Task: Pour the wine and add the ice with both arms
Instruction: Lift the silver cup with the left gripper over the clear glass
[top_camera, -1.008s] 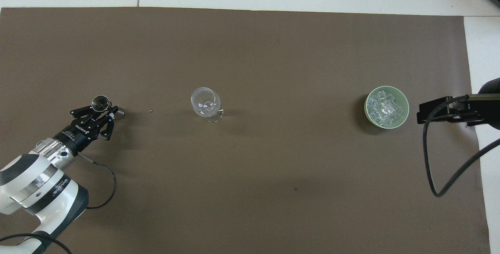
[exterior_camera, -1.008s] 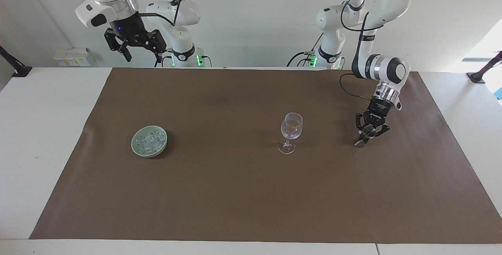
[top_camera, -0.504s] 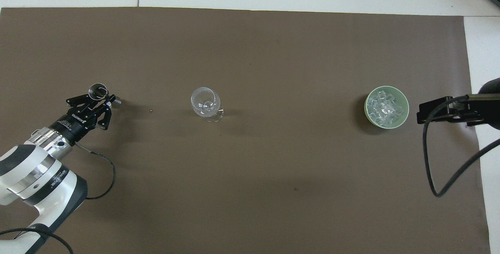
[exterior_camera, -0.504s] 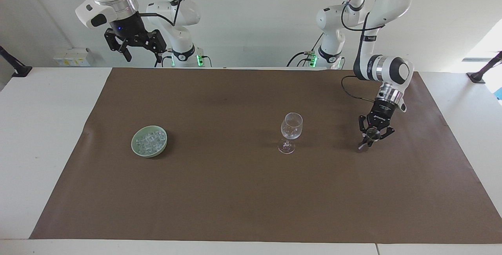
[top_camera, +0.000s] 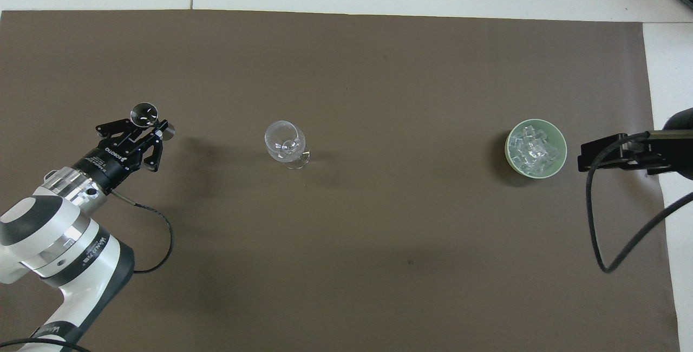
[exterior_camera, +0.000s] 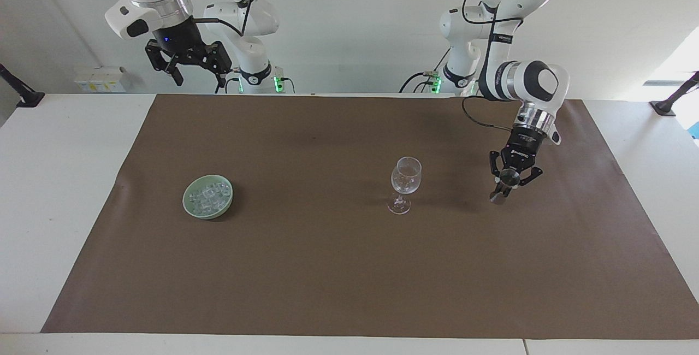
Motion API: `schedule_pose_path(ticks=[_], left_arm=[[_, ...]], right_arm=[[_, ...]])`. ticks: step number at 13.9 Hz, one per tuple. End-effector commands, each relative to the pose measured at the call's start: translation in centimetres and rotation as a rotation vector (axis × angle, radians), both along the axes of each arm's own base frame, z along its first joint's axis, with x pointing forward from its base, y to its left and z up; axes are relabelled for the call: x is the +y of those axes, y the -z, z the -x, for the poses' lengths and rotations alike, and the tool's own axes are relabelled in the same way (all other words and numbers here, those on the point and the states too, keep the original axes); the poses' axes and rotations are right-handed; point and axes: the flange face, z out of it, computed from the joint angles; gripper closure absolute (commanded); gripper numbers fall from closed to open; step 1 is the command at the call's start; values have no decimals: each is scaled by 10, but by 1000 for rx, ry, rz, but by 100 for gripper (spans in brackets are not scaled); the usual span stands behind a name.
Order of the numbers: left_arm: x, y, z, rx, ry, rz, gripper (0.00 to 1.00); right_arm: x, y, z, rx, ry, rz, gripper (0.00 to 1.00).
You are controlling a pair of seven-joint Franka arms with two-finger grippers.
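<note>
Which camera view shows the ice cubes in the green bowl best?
The overhead view: it looks straight into the green bowl, so the separate clear cubes of ice stand out. The facing view shows the ice slantwise, with the bowl's rim partly hiding the heap.

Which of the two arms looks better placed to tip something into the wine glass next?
The left, probably. Its pincer is shut on a small metal cup, low over the mat beside the wine glass. The right pincer waits open, raised high over the bowl's end of the table, holding nothing.
</note>
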Motion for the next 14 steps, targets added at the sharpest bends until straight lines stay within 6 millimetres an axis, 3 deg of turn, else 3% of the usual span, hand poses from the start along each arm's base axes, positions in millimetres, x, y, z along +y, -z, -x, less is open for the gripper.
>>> schedule_pose_path(ticks=[1,6,9,14], left_arm=[[-31,-32,13,-6,-19,-13,100],[-102,-77,20,-26,-21,-89,100],[-135,-89,27,-37,0,-119,100],[-157,-88,38,-58,30,-245,100]], right_arm=[[-2,-1,7,1,15,-13,0],[-1,-1,7,1,14,-13,0],[-2,-1,7,1,17,-13,0],[-2,-1,7,1,15,-13,0]])
